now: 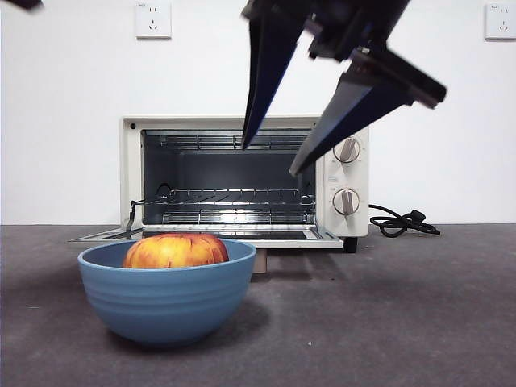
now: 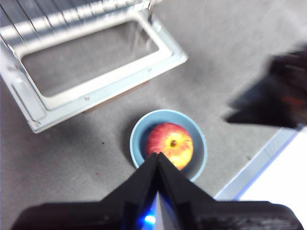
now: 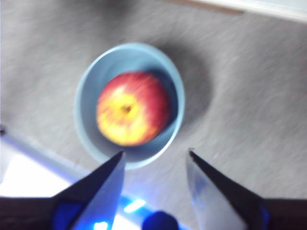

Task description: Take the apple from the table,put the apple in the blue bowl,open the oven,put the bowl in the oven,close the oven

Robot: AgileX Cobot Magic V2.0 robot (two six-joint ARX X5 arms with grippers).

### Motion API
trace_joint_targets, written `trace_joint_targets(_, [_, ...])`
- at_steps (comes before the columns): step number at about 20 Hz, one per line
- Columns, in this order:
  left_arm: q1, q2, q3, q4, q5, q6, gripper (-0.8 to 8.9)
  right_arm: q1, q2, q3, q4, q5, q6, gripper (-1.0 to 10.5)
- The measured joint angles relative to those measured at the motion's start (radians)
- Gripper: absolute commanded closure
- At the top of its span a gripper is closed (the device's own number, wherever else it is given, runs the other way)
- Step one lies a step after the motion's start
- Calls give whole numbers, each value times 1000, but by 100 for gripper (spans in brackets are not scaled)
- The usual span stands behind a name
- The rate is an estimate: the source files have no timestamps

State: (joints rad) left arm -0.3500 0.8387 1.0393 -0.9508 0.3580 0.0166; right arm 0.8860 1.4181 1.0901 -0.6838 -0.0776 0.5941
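While the round red apple with yellow-orange patches [image 1: 176,251] sits inside the deep matte blue bowl with faint ridges [image 1: 166,302], the bowl itself stands on the dark grey speckled tabletop [image 1: 387,322], near the front and left of centre, just in front of the small cream-white toaster oven [image 1: 242,177]. The oven's door [image 1: 201,235] is dropped fully open and lies flat towards the bowl, showing the wire rack [image 1: 226,197] inside; its two knobs [image 1: 347,176] sit on the right panel, and a black cord [image 1: 399,222] trails on the tabletop to its right. The right hand [image 1: 270,157] hangs high above the tabletop in front of the oven's opening, its two black jaws spread wide and holding nothing — its own camera looks straight down on the bowl and apple, which are well below it. The left hand [image 2: 158,155] is also raised above the bowl, its jaws pressed together to a point with nothing between them; from there the apple's stem dimple faces up, and the open door's frame lies just beyond the bowl. Two white wall sockets [image 1: 153,19] show on the wall behind.
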Motion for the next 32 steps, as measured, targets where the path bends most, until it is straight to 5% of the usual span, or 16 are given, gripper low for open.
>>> trace_joint_targets(5, [0,-137,0,-89,0,2,819,-37,182,124,-64,-43,-90,720])
trace_joint_targets(12, [0,-170,0,-182,0,2,818,-37,326,183,-75,-24,-117,721])
trace_joint_targets(16, [0,-171,0,-187,0,2,819,-39,373,183,-74,-8,-132,733])
trace_joint_targets(19, [0,-171,0,-187,0,1,818,-39,401,183,-54,-8,-139,965])
trace_joint_targets(32, [0,-171,0,-187,0,2,818,-73,402,428,-160,26,-172,958])
